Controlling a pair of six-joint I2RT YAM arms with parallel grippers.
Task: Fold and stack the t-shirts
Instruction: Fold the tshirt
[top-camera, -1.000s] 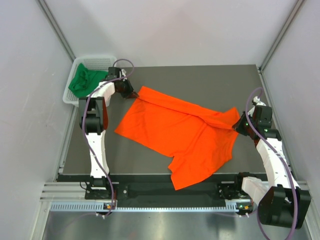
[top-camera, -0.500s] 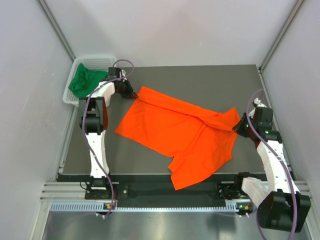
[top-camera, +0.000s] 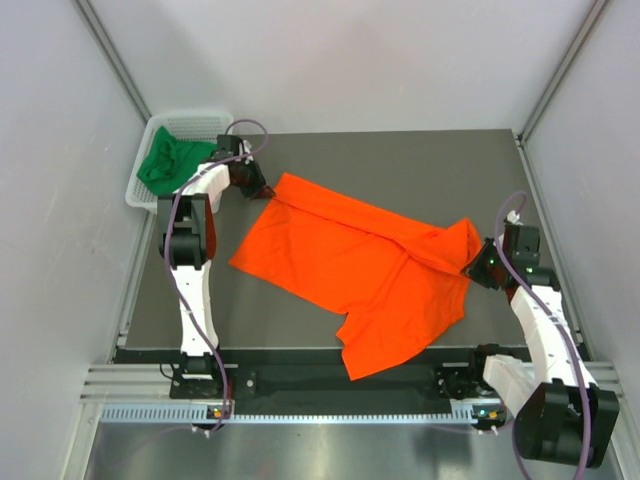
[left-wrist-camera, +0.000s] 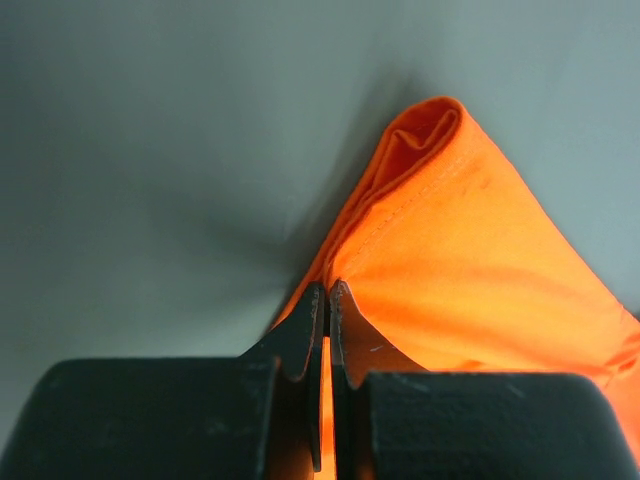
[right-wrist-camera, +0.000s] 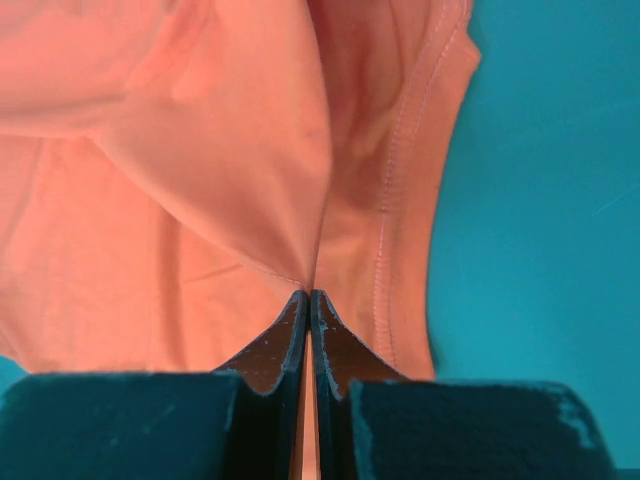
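The orange t-shirt (top-camera: 360, 270) lies spread and creased across the middle of the table. My left gripper (top-camera: 266, 190) is shut on its far left corner, with cloth pinched between the jaws in the left wrist view (left-wrist-camera: 327, 290). My right gripper (top-camera: 470, 268) is shut on the shirt's right edge near a hem, as the right wrist view (right-wrist-camera: 308, 296) shows. The dark green t-shirt (top-camera: 170, 163) lies bunched in the white mesh basket (top-camera: 205, 122) at the far left corner.
The basket stands just left of my left arm. Grey walls close in the table on the left, back and right. Bare dark tabletop (top-camera: 430, 170) lies behind the orange shirt.
My right gripper has moved toward the near edge, drawing the shirt's right edge with it. The left gripper has stayed in place on its corner.
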